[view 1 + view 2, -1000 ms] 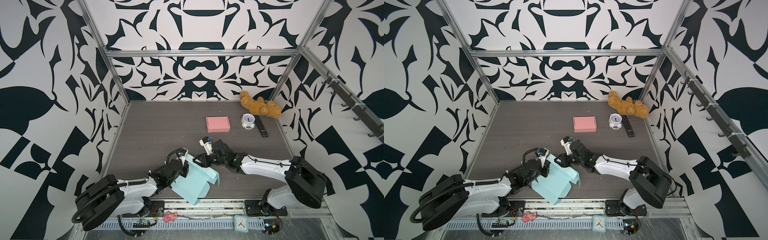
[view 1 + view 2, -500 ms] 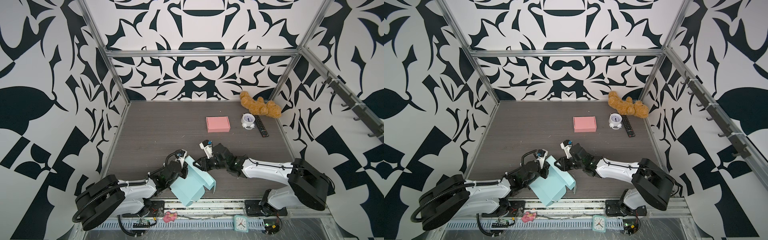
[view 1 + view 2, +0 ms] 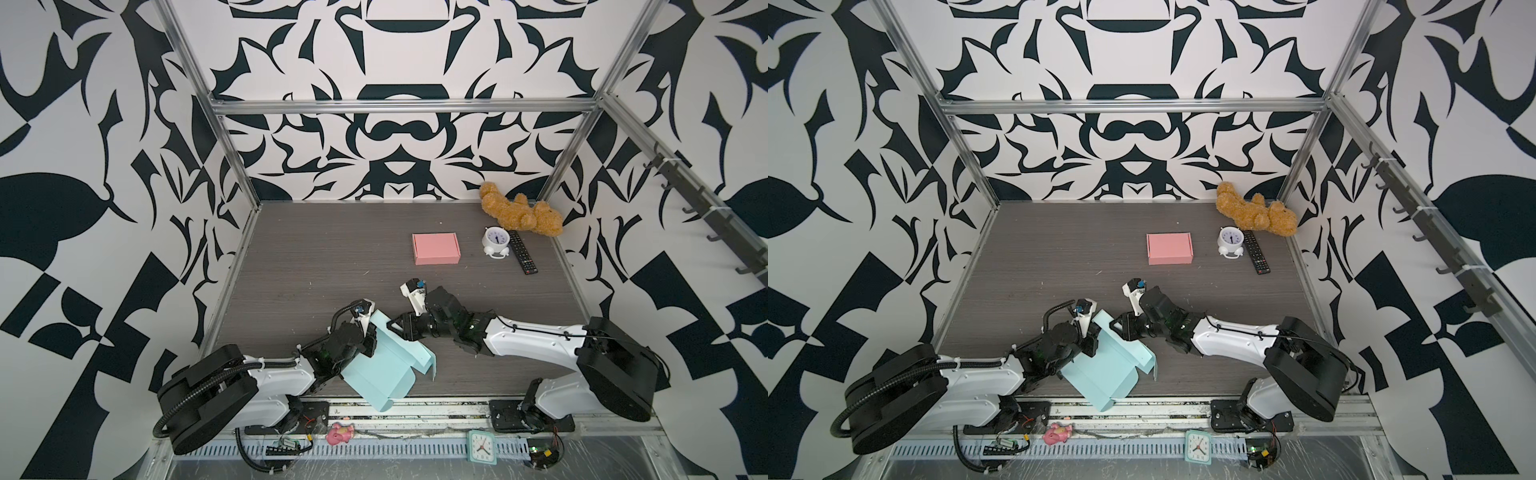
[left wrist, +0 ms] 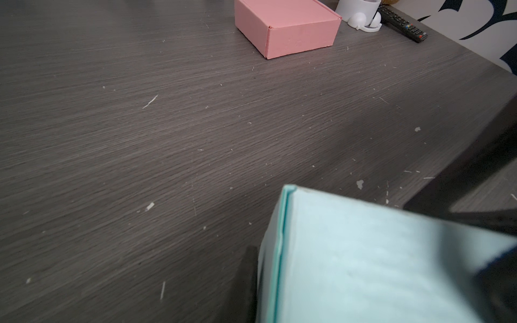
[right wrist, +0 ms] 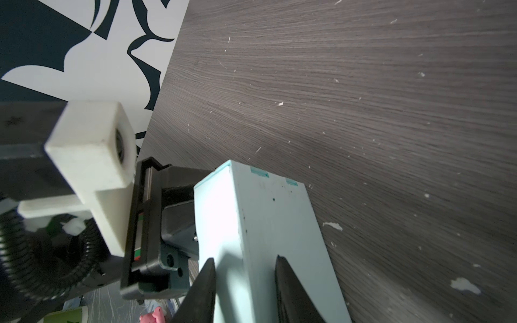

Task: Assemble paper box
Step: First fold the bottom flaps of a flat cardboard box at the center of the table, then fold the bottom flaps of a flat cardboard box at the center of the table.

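Left tool (image 3: 371, 334) clamps the teal paper box (image 3: 384, 374) at its raised corner, right tool (image 3: 400, 330) pinching the adjoining wall lengthwise, with the box tilted between them, well short of the pink box (image 3: 436, 248).

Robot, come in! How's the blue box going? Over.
Left tool and right tool shut on blue box. Box partly folded, tilted. Pink box far back, nothing blocking.

Left, middle table (image 3: 316, 257): bare wood, open.
Far middle: pink box (image 3: 436, 248) alone.
Far right corner: alarm clock (image 3: 496, 242), remote (image 3: 523, 252), teddy bear (image 3: 521, 214) (crowded).
Front: left arm (image 3: 274, 376), right arm (image 3: 532, 343), teal paper box (image 3: 386, 370) blocking.
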`<action>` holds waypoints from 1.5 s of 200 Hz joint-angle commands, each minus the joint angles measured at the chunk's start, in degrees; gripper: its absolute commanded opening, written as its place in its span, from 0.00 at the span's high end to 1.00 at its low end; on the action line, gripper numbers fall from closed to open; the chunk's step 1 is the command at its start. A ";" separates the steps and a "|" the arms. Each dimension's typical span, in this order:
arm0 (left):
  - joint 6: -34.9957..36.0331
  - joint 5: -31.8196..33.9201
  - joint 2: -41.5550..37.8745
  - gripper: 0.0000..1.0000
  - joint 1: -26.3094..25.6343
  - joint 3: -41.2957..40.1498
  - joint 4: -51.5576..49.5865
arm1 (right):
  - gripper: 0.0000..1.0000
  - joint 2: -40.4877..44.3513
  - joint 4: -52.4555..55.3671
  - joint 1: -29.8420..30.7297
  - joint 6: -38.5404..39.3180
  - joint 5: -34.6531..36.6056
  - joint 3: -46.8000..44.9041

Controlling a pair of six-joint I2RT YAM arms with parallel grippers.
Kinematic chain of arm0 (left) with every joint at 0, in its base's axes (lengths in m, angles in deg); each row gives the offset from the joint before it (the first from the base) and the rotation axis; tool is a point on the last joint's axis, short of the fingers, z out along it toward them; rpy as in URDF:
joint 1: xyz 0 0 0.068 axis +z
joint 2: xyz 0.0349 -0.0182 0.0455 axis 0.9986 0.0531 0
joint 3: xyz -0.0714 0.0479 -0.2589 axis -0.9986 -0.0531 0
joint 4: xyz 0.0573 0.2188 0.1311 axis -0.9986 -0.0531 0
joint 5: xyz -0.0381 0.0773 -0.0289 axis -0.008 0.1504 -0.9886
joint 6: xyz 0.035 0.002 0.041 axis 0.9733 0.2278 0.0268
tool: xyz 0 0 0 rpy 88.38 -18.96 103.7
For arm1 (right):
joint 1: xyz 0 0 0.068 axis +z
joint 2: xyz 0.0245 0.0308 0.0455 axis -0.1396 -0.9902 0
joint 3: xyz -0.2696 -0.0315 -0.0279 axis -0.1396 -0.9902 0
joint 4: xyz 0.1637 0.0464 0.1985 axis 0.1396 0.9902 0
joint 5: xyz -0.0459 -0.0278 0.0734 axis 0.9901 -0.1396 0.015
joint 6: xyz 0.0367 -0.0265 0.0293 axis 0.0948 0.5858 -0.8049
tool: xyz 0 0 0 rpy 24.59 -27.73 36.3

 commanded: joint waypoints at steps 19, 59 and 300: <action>-1.32 0.58 -0.26 0.80 0.10 -1.41 0.09 | 0.64 2.04 1.40 0.83 0.50 -1.02 -1.21; -1.06 -0.01 -2.64 0.82 -0.07 -0.94 -1.73 | 0.64 2.62 1.74 0.85 0.64 -0.50 -1.24; -21.90 8.07 -7.43 0.90 -0.51 19.64 -46.87 | 0.96 26.43 41.17 2.73 24.15 29.34 12.82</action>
